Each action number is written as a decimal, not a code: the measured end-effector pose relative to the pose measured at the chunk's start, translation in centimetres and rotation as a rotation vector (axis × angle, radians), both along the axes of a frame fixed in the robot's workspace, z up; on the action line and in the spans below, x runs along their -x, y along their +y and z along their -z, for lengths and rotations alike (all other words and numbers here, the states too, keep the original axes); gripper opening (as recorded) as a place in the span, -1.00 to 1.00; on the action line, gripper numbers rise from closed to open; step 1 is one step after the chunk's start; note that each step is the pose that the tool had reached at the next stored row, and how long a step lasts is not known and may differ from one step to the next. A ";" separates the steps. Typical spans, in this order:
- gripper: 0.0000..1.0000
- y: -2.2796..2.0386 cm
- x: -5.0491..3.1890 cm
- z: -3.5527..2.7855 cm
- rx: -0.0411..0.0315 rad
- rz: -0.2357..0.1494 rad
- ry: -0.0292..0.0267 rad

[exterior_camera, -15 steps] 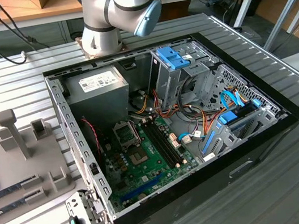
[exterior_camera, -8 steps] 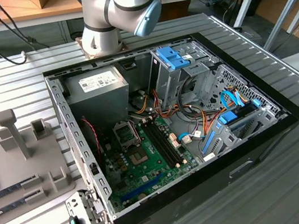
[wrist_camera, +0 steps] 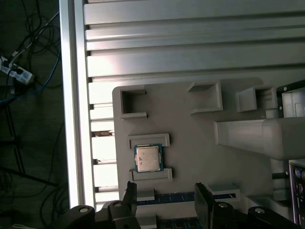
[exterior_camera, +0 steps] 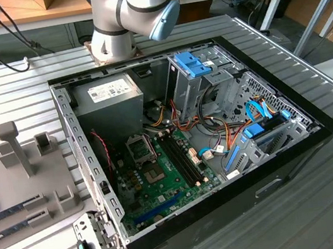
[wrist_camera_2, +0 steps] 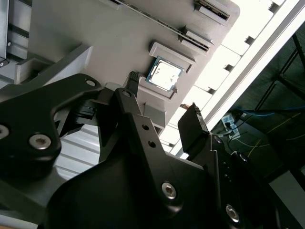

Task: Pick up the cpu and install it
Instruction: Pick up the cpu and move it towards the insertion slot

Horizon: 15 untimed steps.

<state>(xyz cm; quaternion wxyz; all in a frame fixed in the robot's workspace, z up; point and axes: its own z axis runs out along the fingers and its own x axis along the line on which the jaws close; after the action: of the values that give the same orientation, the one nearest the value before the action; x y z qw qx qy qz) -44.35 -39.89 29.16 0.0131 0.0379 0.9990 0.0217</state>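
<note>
Two dark fingers (wrist_camera: 202,200) of the tool (wrist_camera: 165,191) spread apart, released, nothing gripped between them. Hanging above a grey fixture tray (wrist_camera: 190,148) in both wrist views, clear of it. Nearest to the cpu (wrist_camera: 148,158): a small square chip, silver-grey top up, thin green rim around it, lying flat in a shallow pocket of the tray between two low grey ridges. Untouched by either finger; in the first wrist view just beyond the fingertips, close to the line of the gap between them. Beside that pocket, a long narrow memory stick (wrist_camera: 178,196) with a blue edge, lying in its own slot beneath the fingertips. Around the tray, a ribbed aluminium surface (wrist_camera: 190,47), brightly lit along one edge.

In the exterior view, the arm (exterior_camera: 127,6) at twelve o'clock from an open computer case (exterior_camera: 272,180), the tray at nine o'clock from that case, both resting on the same ribbed surface. Inside the case: a grey power-supply box (exterior_camera: 105,96) at eleven o'clock, a green motherboard (exterior_camera: 164,189) toward seven o'clock, a metal-framed socket (exterior_camera: 139,147) on the board at six o'clock from the power-supply box, black memory slots (exterior_camera: 181,157) at three o'clock from the socket, blue drive brackets (exterior_camera: 194,62) at one o'clock, coloured cables (exterior_camera: 220,138) near the middle. Cpu on the tray, well apart from the socket, not yet picked up.
</note>
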 end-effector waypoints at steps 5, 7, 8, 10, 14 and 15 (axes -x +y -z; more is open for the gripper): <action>0.20 0.00 0.00 0.10 0.0000 0.000 0.0001; 0.20 0.00 0.00 0.13 0.0000 0.000 0.0001; 0.20 0.00 0.00 0.16 0.0000 0.000 0.0000; 0.20 0.00 0.00 0.21 0.0000 0.000 0.0000; 0.20 0.06 0.00 0.31 0.0003 0.000 -0.0002; 0.20 0.09 0.01 0.35 0.0010 0.000 0.0000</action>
<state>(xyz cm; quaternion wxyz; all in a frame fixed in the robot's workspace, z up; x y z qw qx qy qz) -44.35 -39.81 28.81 0.0131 0.0379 0.9990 0.0212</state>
